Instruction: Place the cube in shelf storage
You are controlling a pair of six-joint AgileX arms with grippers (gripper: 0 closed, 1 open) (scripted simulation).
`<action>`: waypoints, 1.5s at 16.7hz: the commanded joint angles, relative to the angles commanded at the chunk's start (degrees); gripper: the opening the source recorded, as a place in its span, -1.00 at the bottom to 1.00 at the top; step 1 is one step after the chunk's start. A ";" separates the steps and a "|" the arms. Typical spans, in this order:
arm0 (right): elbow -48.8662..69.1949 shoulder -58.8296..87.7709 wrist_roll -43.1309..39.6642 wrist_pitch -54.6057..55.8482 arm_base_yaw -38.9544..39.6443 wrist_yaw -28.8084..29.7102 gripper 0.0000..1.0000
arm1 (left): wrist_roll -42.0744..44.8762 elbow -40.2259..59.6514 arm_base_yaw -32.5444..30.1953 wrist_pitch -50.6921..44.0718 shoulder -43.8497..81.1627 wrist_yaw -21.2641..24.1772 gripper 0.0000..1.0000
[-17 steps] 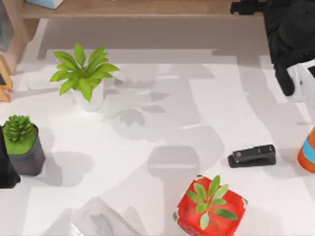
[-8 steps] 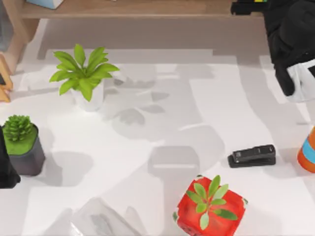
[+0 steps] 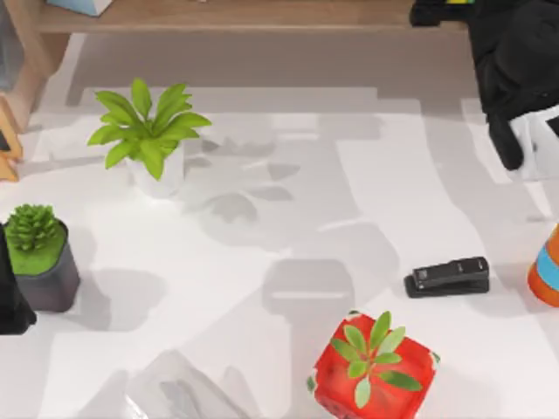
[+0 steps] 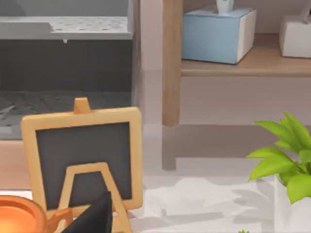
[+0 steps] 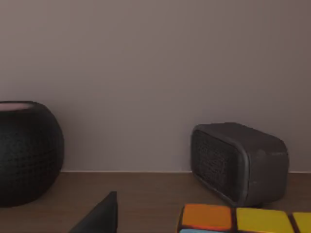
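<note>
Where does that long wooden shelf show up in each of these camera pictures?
Top view: the shelf storage runs along the picture's upper edge.
Left wrist view: its board carries the blue tissue box.
Right wrist view: its board lies under the cube.
Shared landmark: the tissue box, also at the top view's upper left.

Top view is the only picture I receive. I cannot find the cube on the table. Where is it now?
Observer: The right gripper is at the shelf's right end. Its wrist view shows the cube, orange and yellow squares up, over the brown shelf board.
Operator: Is something near the cube?
Observer: A dark box speaker stands close beyond it, and a round black speaker sits farther along the board.
Operator: And the left wrist view?
Observer: The left arm is parked at the table's left edge. Its camera faces a blank chalkboard easel.
</note>
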 joint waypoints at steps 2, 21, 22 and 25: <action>-0.42 -0.52 -0.53 0.52 -0.05 -0.55 1.00 | 0.00 0.00 0.00 0.00 0.00 0.00 1.00; -44.23 -22.73 -68.64 30.47 -52.00 -46.78 1.00 | 0.00 0.00 0.00 0.00 0.00 0.00 1.00; -45.59 -21.73 -72.30 30.20 -54.32 -48.64 1.00 | 0.00 0.00 0.00 0.00 0.00 0.00 1.00; -47.77 -16.87 -81.19 27.91 -57.60 -53.37 1.00 | 0.00 0.00 0.00 0.00 0.00 0.00 1.00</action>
